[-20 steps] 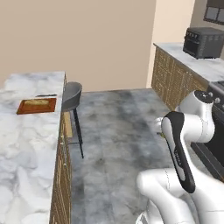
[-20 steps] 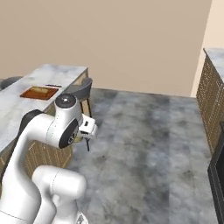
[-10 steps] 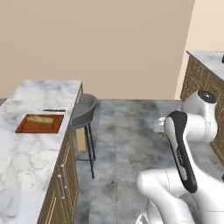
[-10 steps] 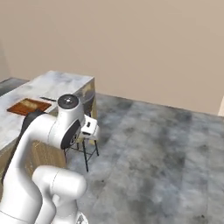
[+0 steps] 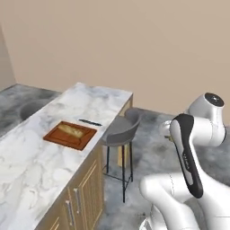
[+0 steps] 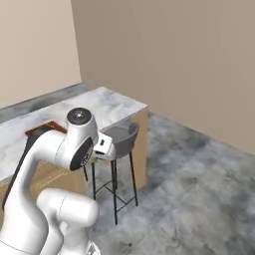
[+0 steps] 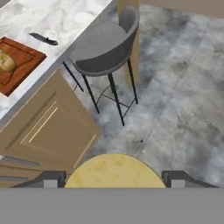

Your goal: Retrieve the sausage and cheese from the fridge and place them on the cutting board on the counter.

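In the hand view my gripper (image 7: 114, 177) is shut on a rounded yellow lump, the cheese (image 7: 114, 171), which fills the gap between the two dark fingertips (image 7: 50, 178). The reddish-brown cutting board (image 5: 58, 137) lies on the white marble counter (image 5: 36, 166), ahead and to the left of the arm. The board's corner (image 7: 30, 57) also shows at the hand view's upper left, and its edge (image 6: 42, 130) shows behind the arm. The pale tan lumpy sausage (image 5: 72, 130) rests on the board. The fridge is out of view.
A dark knife (image 5: 90, 122) lies on the counter just beyond the board. A grey bar stool (image 5: 119, 130) stands at the counter's side, between the arm and the board, below the hand (image 7: 103, 43). Light wooden cabinet fronts (image 7: 48, 127) sit under the counter. To the right is grey tiled floor.
The whole picture has shifted: the base has driven and turned, so the counter with the board now stands closer and more central. The grip on the yellow lump is unchanged.
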Robot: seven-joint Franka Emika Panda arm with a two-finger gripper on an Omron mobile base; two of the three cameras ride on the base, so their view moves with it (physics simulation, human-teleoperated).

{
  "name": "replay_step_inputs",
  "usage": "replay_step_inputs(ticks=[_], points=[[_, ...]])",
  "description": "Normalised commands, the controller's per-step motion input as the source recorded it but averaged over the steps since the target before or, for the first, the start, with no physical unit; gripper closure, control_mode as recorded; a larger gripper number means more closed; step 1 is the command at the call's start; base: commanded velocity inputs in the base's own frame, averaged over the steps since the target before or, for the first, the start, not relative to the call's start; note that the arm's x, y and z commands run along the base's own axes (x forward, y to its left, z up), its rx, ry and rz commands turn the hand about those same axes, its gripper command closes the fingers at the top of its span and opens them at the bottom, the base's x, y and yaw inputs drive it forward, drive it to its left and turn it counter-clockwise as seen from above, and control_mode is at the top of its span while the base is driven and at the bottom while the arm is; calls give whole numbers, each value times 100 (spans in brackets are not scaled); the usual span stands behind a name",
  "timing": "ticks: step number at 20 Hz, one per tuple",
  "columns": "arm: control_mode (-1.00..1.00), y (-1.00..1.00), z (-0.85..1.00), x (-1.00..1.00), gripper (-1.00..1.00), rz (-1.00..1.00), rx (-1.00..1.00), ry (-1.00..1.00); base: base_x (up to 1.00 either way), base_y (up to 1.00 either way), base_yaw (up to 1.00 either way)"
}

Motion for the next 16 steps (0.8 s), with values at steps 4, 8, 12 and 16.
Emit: replay_step_inputs(ticks=[4, 8, 12, 16], points=[[100, 0, 0, 0, 100, 0, 0, 0, 22, -49, 68], [100, 0, 0, 0, 100, 0, 0, 0, 0, -49, 72], [100, 0, 0, 0, 100, 0, 0, 0, 48, -53, 65], [100, 0, 0, 0, 100, 0, 0, 0, 86, -59, 55]])
